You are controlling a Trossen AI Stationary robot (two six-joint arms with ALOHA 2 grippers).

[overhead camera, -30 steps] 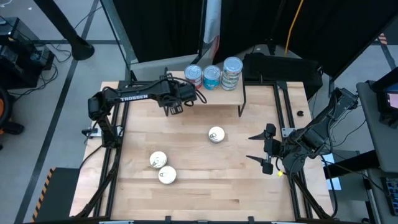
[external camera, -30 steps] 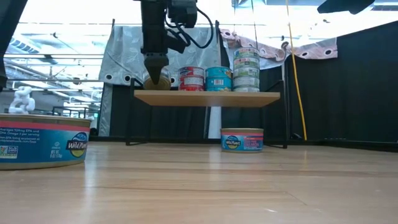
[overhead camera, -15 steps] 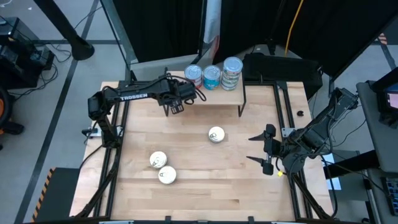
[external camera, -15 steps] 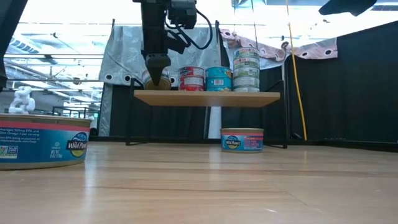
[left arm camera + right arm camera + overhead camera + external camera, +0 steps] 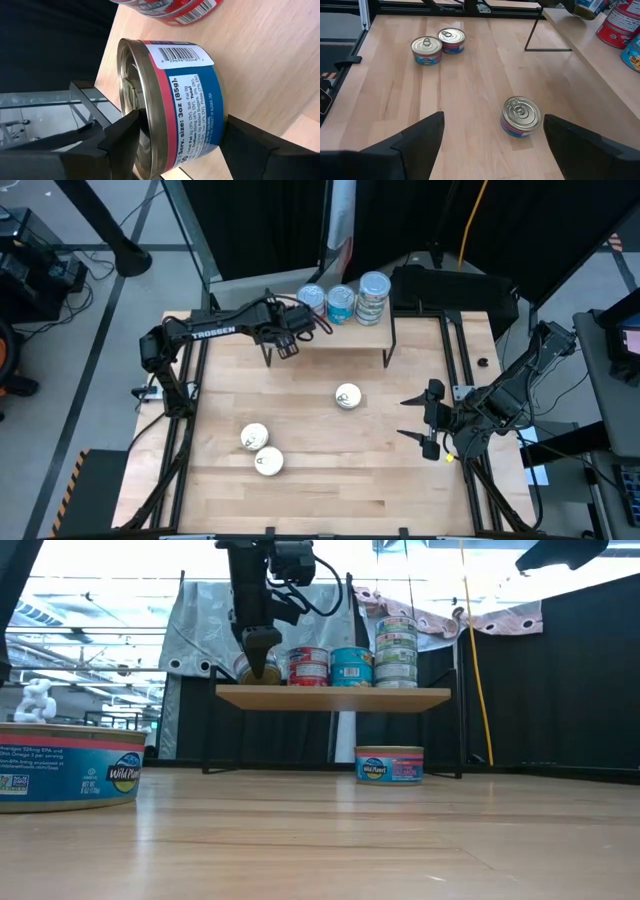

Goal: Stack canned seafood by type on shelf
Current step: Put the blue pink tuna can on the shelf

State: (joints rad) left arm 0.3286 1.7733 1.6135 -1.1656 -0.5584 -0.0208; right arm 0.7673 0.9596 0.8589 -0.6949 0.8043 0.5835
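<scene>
My left gripper [image 5: 285, 345] is over the left end of the shelf [image 5: 350, 338], shut on a blue-and-pink-sided tin [image 5: 180, 95]. The low view shows that tin [image 5: 256, 668] just at the shelf top [image 5: 330, 697]. Farther right, three stacks of tins stand on the shelf: red-sided [image 5: 312, 300], teal [image 5: 341, 303] and a taller green-sided one [image 5: 373, 295]. Three more tins lie flat on the table, one in the middle [image 5: 347, 396] and two near the front left [image 5: 254, 437] [image 5: 268, 462]. My right gripper [image 5: 427, 425] waits open by the table's right edge. My left gripper pinches the tin across its two flat faces, coming from above and pointing down. One finger [image 5: 122, 132] is on the lid [image 5: 131, 95], the other [image 5: 245, 140] on the hidden base. The tin stands on edge below the fingers. I cannot tell whether it touches the shelf top.
The shelf's black legs [image 5: 391, 345] stand on the table's far part. Bare wood lies between the middle tin and the two front-left tins. In the right wrist view the middle tin [image 5: 521, 116] sits in front of my right gripper, the other two [image 5: 439, 44] farther off.
My left gripper has carried the tin a little toward the table's far edge and slightly right, farther over the shelf's left end and closer to the red-sided stack. It has stayed shut on the tin.
</scene>
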